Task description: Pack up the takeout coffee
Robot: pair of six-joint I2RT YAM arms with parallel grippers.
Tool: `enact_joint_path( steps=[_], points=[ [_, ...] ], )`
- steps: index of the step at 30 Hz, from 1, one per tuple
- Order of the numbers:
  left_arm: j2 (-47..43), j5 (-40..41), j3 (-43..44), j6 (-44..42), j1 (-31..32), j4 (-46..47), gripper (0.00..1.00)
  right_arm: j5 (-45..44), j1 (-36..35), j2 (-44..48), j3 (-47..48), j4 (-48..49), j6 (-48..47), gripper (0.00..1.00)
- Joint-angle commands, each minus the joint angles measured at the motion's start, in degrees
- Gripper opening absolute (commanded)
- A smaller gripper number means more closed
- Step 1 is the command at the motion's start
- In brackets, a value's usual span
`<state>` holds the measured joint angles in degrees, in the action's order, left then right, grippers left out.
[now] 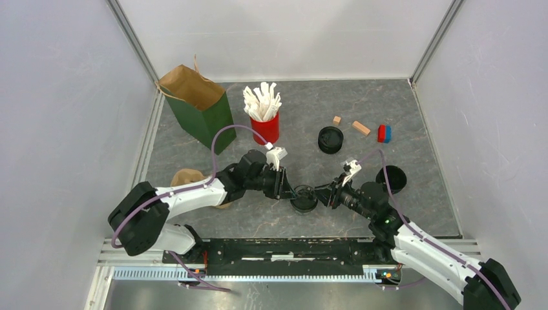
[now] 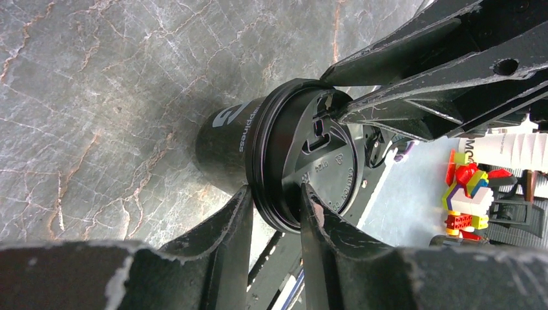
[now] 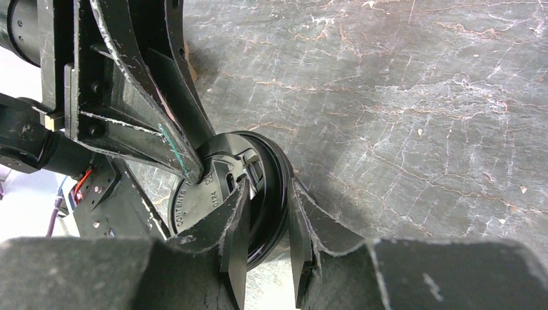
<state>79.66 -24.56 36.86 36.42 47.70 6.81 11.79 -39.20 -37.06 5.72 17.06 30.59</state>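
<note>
The takeout coffee [image 1: 304,198] is a short black cup with white lettering [image 2: 226,139], and its flat black lid [image 2: 323,165] is on it. It stands near the front middle of the table, between both arms. My left gripper [image 2: 274,194] comes in from the left [image 1: 289,191] and is shut on the lid's rim, one finger on top and one outside. My right gripper [image 3: 270,187] reaches in from the right [image 1: 325,192] and pinches the opposite rim of the lid [image 3: 213,190] the same way. Each wrist view shows the other gripper's fingers on the lid.
A green paper bag [image 1: 200,106] stands open at the back left, with a red cup of white sticks [image 1: 265,119] beside it. Another black cup [image 1: 330,139] and a loose black lid [image 1: 391,179] lie to the right. Small blocks [image 1: 360,128] sit at the back right.
</note>
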Motion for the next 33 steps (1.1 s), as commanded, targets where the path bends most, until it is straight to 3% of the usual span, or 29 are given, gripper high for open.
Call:
enact_joint_path(
  steps=[1, 11, 20, 25, 31, 32, 33],
  points=[
    [0.87, 5.94, -2.90, -1.61, 0.37, -10.16, 0.38, 1.48, -0.17, -0.72, -3.32, -14.07, -0.80, 0.30],
    [-0.32, 3.54, 3.73, -3.04, 0.29, -11.91, 0.47, 1.49, -0.21, -1.94, 10.28, -19.83, -5.84, 0.37],
    [-3.01, 3.54, 9.36, -3.81, 0.13, -14.98, 0.63, -0.32, -0.14, -3.71, 20.07, -26.30, -10.27, 0.60],
    [-5.99, 8.09, 15.59, -7.20, -0.25, -21.75, 0.72, 0.22, -0.13, -5.56, 23.91, -29.07, -12.27, 0.77],
    [-12.67, 19.79, 22.88, -12.33, -0.33, -32.60, 0.79, -2.66, -2.35, -7.68, 27.66, -31.83, -13.41, 0.92],
    [-13.93, 21.54, 23.66, -13.04, -0.33, -34.40, 0.83, -3.42, -3.15, -8.07, 28.19, -32.23, -13.38, 0.93],
    [-15.94, 23.39, 24.47, -13.70, -0.34, -35.70, 0.98, -4.13, -3.75, -8.58, 28.73, -32.65, -13.30, 0.94]
  ],
)
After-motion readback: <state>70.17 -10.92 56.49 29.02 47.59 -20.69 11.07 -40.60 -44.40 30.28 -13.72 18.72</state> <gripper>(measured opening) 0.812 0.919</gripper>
